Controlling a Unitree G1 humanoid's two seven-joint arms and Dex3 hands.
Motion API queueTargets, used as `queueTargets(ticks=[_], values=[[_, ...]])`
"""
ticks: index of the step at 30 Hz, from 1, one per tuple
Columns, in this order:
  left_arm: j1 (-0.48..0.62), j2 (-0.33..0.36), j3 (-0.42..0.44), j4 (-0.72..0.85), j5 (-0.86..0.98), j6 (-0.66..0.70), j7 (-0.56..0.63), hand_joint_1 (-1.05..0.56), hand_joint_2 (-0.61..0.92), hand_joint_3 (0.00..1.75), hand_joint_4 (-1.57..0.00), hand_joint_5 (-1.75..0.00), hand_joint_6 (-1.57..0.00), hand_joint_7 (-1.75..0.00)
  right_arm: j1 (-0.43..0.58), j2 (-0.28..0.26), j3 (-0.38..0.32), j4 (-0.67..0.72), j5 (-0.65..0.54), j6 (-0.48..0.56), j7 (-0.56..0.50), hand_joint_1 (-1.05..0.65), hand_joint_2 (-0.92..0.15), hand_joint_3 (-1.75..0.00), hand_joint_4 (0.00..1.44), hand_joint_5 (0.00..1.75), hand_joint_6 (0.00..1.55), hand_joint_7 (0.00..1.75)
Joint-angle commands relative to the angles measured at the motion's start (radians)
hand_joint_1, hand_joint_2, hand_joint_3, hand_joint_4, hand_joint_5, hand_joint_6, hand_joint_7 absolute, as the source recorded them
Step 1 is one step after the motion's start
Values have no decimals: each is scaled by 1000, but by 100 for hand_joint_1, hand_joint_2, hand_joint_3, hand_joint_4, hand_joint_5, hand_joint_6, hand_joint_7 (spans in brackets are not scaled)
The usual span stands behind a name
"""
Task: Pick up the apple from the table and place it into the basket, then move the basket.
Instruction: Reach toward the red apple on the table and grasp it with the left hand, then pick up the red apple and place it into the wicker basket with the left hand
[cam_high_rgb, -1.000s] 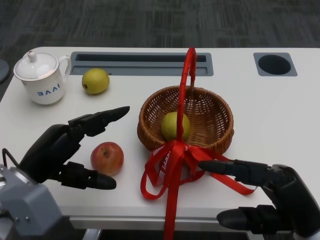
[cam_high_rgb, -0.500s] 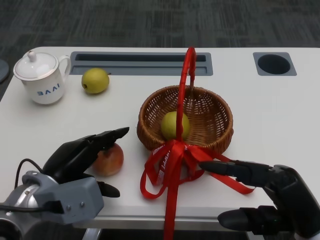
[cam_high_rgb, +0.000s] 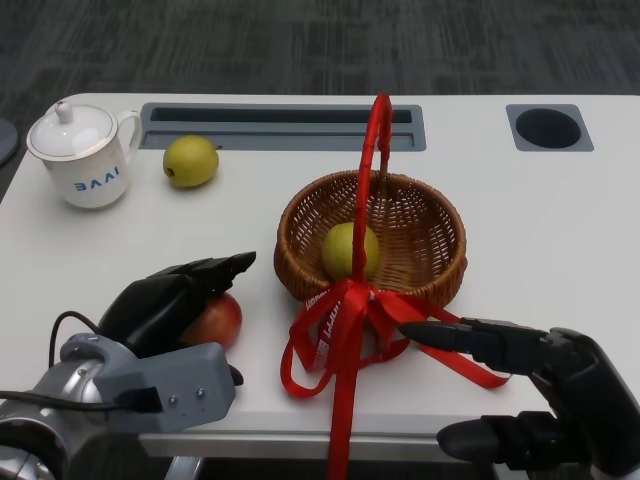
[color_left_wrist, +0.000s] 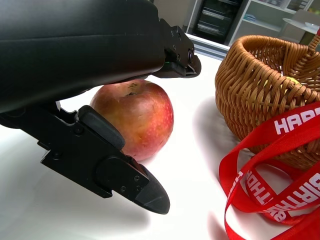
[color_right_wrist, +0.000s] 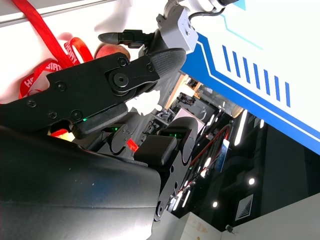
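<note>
Apple (cam_high_rgb: 216, 320) first: the red one sits on the white table (cam_high_rgb: 560, 230), just left of the wicker basket (cam_high_rgb: 430, 265) and clear of its wall, with bare tabletop showing between them in the left wrist view. The left hand (cam_high_rgb: 175, 298) is draped right over it. In the wrist view the upper fingers (color_left_wrist: 100, 45) arch across the top of the fruit and the thumb comes in low at its side, but I see a sliver of light above the apple, so I can't call this a closed grip. It looks like a cage around the fruit, not a hold. The apple is resting on the table, not lifted.

So we're at the grasp, the very first step. Next, I'd say, the fingers need to squeeze in firmly on that smooth round skin, then lift straight up, high enough to clear the basket rim, and travel right.

Watch the red ribbon (cam_high_rgb: 345, 330) spilling from the basket's front, and the tall red handle (cam_high_rgb: 375, 150) arching over the opening. A yellow-green fruit (cam_high_rgb: 350, 250) already lies inside, so the drop needs room.

The right hand (cam_high_rgb: 530, 390) waits at the near edge, fingers apart, holding nothing. A second yellow-green fruit (cam_high_rgb: 190, 161) and a lidded white mug (cam_high_rgb: 80, 155) sit at the far left.
</note>
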Motion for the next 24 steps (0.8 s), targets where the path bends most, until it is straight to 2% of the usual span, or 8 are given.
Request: queueTargets(ticks=[1,6,16,20,24], values=[[-17,1,-12,11,1,16,22,-71,70,0,-30,-1,-24,-1,8,-13,2,-19,12,18,1,-43,-87,0,81,0,77,0],[-33,-12,-11,25,-9,60,3,-71,70,0,-32,-2,-26,-1,26,-12,4,-46,9,33,-2,-43,-87,0,82,0,77,0],[-50,-40,-48,39,12,179,53,-45,70,0,-51,-5,-46,-5,42,-13,0,-63,14,30,-3,-43,-86,0,82,0,78,0],[-51,-45,-47,39,6,203,75,-32,74,0,-85,-7,-72,-5,48,-13,-8,-69,-6,26,-12,-44,-86,0,82,0,78,0],[-53,-44,-47,35,4,213,82,-25,78,1,-105,-7,-90,-5,52,-12,-5,-75,-2,31,-10,-44,-86,0,83,0,78,0]])
